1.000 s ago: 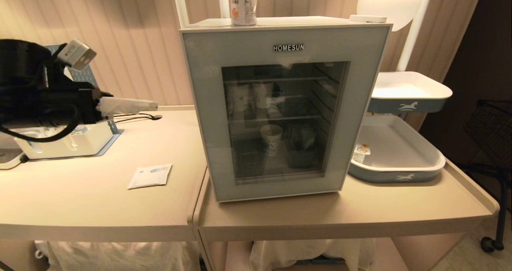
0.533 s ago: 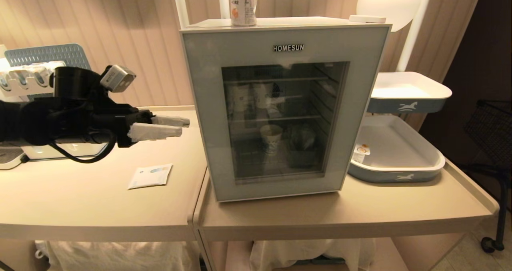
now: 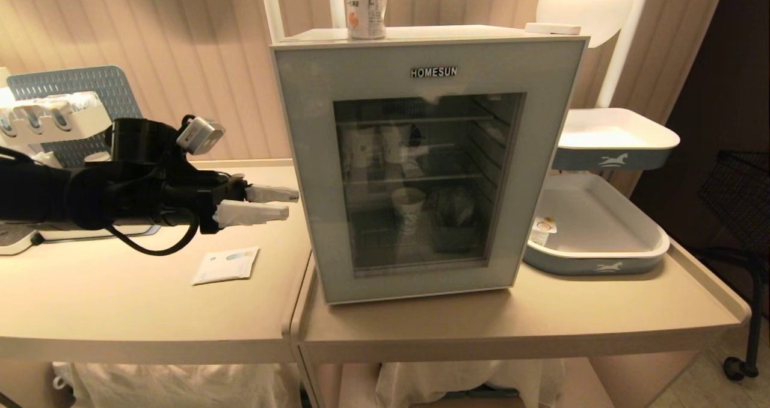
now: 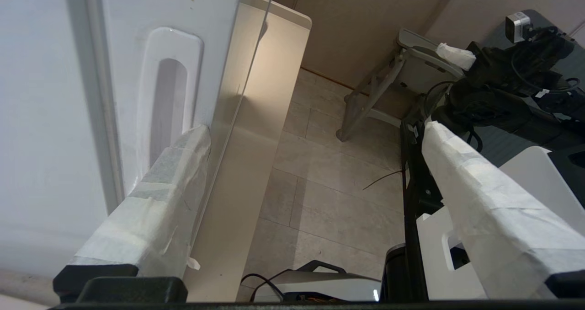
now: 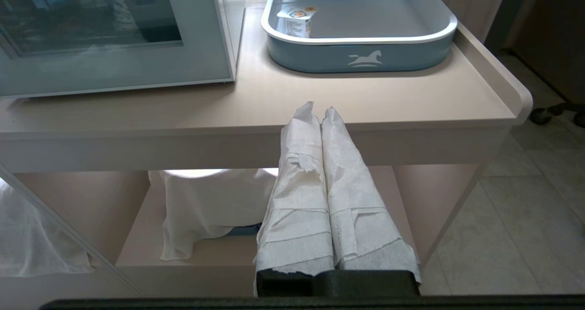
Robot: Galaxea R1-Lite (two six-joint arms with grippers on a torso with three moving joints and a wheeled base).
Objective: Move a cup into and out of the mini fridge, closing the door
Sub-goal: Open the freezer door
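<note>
White tape wraps the fingers of the left gripper, which reaches in from nine o'clock with its jaws spread wide and empty, one fingertip touching or almost touching the mini fridge beside the recessed handle in its side wall. The door is shut, and its dark glass leaves the paper cups on the wire shelves hard to make out, while the cup stands on the fridge's top at twelve o'clock, its rim cut by the frame edge. At three o'clock a blue tray sits on the tabletop, and the right gripper, seen only by its own camera, hangs below the tabletop edge with its fingers pressed together on nothing.
</note>
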